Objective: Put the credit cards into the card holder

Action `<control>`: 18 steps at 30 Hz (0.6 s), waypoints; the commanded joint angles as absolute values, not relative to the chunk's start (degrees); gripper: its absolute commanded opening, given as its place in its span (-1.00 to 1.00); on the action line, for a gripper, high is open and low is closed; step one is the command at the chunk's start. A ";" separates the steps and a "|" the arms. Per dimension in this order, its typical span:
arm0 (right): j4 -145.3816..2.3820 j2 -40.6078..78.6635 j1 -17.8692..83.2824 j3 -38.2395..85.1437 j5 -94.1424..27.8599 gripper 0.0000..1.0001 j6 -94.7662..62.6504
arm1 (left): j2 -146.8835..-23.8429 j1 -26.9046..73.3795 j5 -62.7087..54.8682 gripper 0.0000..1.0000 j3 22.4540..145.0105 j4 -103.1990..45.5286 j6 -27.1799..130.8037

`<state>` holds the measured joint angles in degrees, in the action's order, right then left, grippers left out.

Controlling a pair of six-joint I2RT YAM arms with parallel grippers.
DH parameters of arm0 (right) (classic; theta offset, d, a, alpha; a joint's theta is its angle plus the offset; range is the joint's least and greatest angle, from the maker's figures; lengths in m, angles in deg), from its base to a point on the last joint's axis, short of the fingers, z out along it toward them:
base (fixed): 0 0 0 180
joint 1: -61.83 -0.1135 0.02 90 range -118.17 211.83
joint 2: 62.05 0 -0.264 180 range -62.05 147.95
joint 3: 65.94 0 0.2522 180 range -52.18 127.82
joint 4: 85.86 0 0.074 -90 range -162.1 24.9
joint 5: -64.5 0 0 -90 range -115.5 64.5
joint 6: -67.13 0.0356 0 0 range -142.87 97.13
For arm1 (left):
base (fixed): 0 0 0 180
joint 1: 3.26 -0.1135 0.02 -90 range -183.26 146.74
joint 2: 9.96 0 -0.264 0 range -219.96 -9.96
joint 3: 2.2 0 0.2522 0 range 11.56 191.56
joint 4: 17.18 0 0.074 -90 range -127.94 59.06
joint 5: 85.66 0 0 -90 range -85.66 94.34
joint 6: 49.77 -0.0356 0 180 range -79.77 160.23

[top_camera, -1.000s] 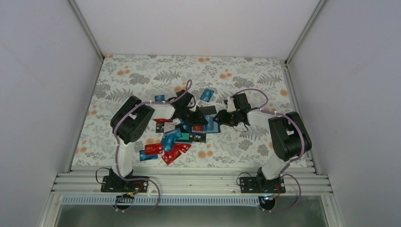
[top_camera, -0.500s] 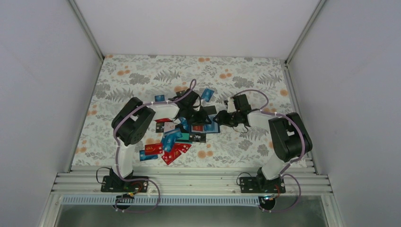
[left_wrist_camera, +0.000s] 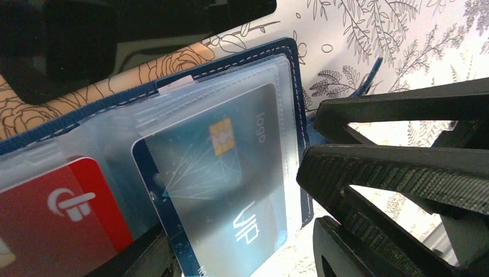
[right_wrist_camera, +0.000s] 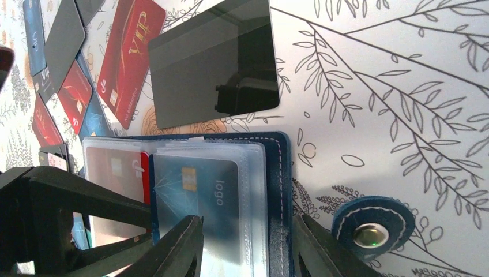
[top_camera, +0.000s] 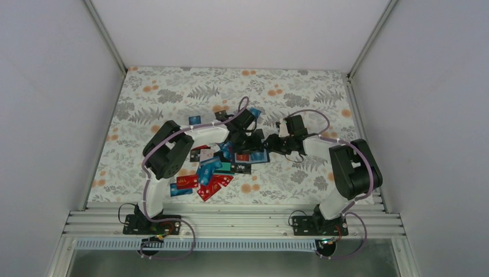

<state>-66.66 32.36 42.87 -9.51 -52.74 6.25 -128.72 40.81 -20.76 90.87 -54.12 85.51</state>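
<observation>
**A:** Red and blue credit cards (top_camera: 207, 176) lie heaped on the left arm's side, close to its base. Where is that arm's claw?

**B:** The left gripper (top_camera: 246, 141) hangs over the open card holder (right_wrist_camera: 279, 173) at mid-table, fingers spread, pinching nothing. In the left wrist view a red card (left_wrist_camera: 57, 213) sits in one pocket. Just right of it, a blue card (left_wrist_camera: 219, 184) lies in a clear sleeve (left_wrist_camera: 271, 75).

**A:** Is it fully in?

**B:** Hard to tell; its left long edge looks darker, perhaps outside the sleeve. Its long axis points back at that claw, but I judge a push across it, away from the red card, would seat it.

**A:** And further right?

**B:** The right gripper (right_wrist_camera: 248, 245) straddles the holder's stitched edge, jaws apart. Whether its tips press down, I cannot tell. The snap tab (right_wrist_camera: 372, 228) lies beyond. For the next card, the left arm is nearer the heap.
</observation>
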 commanded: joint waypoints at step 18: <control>-62.16 30.73 40.83 -9.63 -57.89 -0.18 4.81 | -114.24 43.05 -3.25 1.00 85.72 -60.36 80.86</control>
<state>-63.47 30.92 42.06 -9.53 -55.39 5.88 -119.93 43.41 -8.67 87.68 -60.57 83.91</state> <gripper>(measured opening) 0.415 0.998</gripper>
